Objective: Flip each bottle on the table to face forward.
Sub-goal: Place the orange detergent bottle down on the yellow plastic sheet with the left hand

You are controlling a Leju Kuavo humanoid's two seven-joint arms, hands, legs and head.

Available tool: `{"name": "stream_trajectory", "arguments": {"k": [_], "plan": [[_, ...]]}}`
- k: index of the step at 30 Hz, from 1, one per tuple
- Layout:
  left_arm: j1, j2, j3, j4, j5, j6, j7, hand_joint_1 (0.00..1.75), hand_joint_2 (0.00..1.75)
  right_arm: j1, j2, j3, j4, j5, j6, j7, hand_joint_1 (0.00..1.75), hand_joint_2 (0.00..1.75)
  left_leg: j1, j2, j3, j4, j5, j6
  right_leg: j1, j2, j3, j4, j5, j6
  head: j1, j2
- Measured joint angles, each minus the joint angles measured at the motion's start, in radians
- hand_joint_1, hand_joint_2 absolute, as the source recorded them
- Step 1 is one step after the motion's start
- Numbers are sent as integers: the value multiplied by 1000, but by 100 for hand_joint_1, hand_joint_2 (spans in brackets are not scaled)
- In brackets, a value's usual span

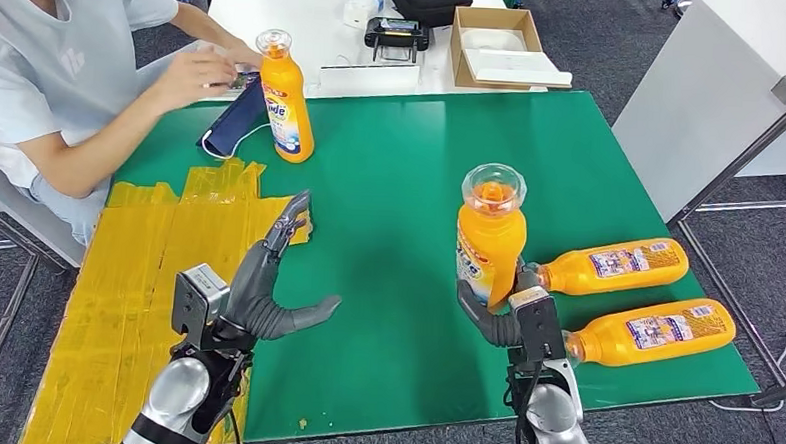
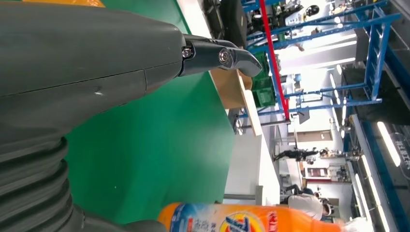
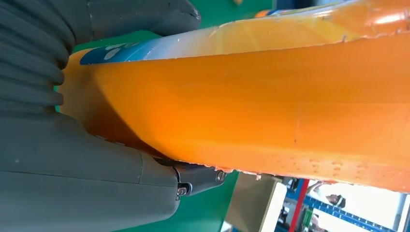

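My right hand [image 1: 500,312] grips an upright orange bottle [image 1: 489,236] low on its body; up close the orange bottle [image 3: 270,101] runs between my thumb and fingers [image 3: 193,178]. Two more orange bottles lie on their sides on the green mat to the right, one [image 1: 612,266] farther and one [image 1: 649,332] nearer the front edge. Another orange bottle [image 1: 285,99] stands upright at the back left, label toward me. My left hand [image 1: 266,287] hovers open over the mat's left edge, holding nothing. A bottle [image 2: 241,220] shows past my left hand [image 2: 87,72].
A person sits at the back left, hands [image 1: 200,68] behind a dark blue pouch [image 1: 235,123] beside the standing bottle. Yellow tape [image 1: 147,271] covers the table's left part. Behind the green mat [image 1: 391,182], a white table holds a cardboard box [image 1: 497,46] and a black case [image 1: 429,1].
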Motion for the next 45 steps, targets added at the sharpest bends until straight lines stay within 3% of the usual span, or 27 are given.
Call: {"name": "stream_trajectory", "arguments": {"k": [5,7,11,23,39,45], "plan": [[-54,7,-56,47,191,-189,38,0,175,-71,52,73,85,-23,107,-42,175,175,0,1,0,0,1,-1,0,0,-1,1,0,0,0,0],[-77,7,-87,64,217,-210,45,0,175,-97,83,131,135,-14,108,-59,175,175,0,1,0,0,1,-1,0,0,-1,1,0,0,0,0],[-98,8,-116,85,230,-202,52,0,175,-125,118,209,198,-16,88,-69,175,175,1,-1,-1,0,1,-2,1,0,-1,1,0,0,0,0],[-130,11,-145,122,241,-182,52,0,175,-173,149,335,320,15,58,-69,175,175,1,-1,-1,0,1,-2,0,0,-2,1,0,0,0,0],[-131,22,-145,139,241,-177,51,0,175,-210,154,376,393,17,54,-71,175,175,1,0,-2,0,1,-2,0,0,-2,1,0,0,0,0],[-129,28,-145,154,198,-118,35,0,175,-230,155,403,426,27,50,-74,175,175,1,0,-1,0,1,-2,0,0,-2,1,0,0,0,0]]}}
